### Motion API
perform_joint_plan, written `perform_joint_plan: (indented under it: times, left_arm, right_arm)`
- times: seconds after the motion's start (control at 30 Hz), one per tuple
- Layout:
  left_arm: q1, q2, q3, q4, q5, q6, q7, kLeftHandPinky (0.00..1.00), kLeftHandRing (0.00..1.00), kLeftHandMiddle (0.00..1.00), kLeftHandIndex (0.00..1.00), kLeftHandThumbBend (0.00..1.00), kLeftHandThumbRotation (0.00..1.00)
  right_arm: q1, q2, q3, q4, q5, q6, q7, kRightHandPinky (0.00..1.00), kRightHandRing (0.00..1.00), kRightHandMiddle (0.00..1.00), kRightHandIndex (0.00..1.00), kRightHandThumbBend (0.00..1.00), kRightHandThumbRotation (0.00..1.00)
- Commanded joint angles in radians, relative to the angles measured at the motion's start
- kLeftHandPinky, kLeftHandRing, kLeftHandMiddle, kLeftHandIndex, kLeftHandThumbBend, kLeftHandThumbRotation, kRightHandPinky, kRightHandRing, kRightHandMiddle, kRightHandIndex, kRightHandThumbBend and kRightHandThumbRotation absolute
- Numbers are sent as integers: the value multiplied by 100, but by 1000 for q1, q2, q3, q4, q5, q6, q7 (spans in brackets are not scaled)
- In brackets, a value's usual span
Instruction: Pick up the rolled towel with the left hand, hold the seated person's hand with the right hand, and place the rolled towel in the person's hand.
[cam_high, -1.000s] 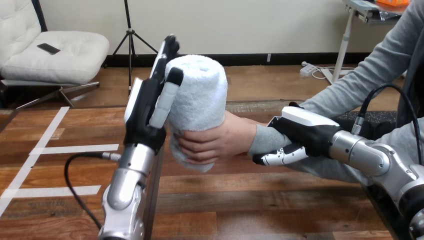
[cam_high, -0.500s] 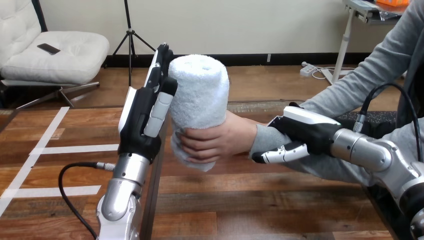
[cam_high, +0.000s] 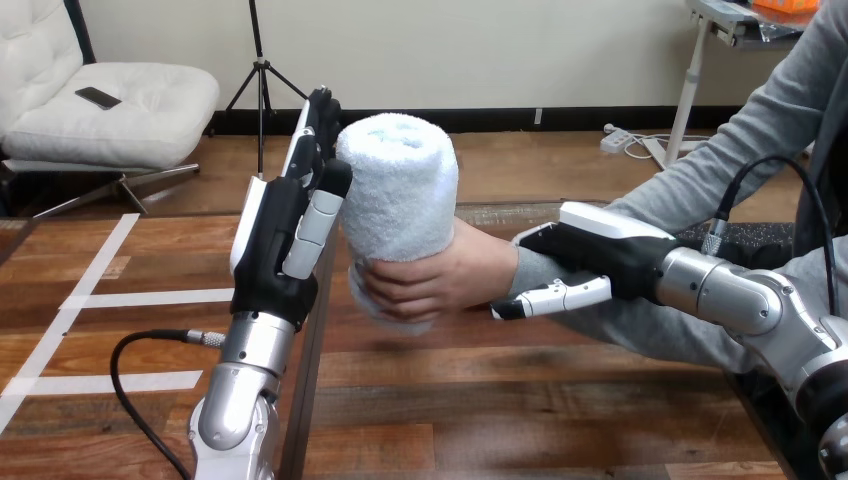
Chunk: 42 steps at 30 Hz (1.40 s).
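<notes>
A white rolled towel stands upright above the table. The person's hand is wrapped round its lower part. My left hand stands upright at the towel's left side, open with its fingers straight. Its thumb lies against the towel's side, and the fingers reach up behind the top left edge. My right hand comes in from the right and sits over the person's wrist. Its thumb runs along the wrist's near underside, as the hand opens. The far fingers are hidden behind the wrist.
The wooden table spreads below both arms, with white tape strips at its left. The person's grey sleeve slopes down from the upper right. A black cable loops off my left forearm.
My left hand has drawn a little left, away from the towel. My right hand has slid left along the person's wrist. The towel stays in the person's hand.
</notes>
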<state>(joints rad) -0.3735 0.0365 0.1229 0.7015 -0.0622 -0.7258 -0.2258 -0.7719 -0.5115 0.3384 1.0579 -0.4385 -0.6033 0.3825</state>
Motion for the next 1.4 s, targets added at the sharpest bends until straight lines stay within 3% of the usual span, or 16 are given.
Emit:
perform_joint_plan:
  times: [0.0,0.4,0.47,0.57,0.83,1.37]
  left_arm:
    - [23,8,-18,-119,20,-1,23,100,100,100,100,100,93]
    - [146,7,-39,-270,4,22,19,100,100,100,100,100,96]
    - [224,19,-34,-325,1,1,18,100,100,100,100,100,98]
    - [272,26,-29,-359,3,-13,19,100,100,100,100,100,99]
    - [322,29,-24,-391,2,-31,23,98,97,97,96,100,98]
    - [425,51,-40,-454,-36,-34,-10,95,96,97,95,96,93]
  right_arm:
    - [-43,-17,-28,-53,14,-15,-27,71,77,80,82,99,89]
    - [5,-34,-42,-105,25,-23,-48,71,79,81,84,100,98]
    - [53,-48,-59,-152,33,-17,-78,71,80,82,85,100,100]
    - [87,-52,-77,-184,49,-14,-94,69,79,82,85,100,100]
    - [154,-50,-119,-262,93,-4,-97,69,81,84,87,100,100]
    - [319,-22,-219,-454,236,28,-95,76,86,88,89,100,100]
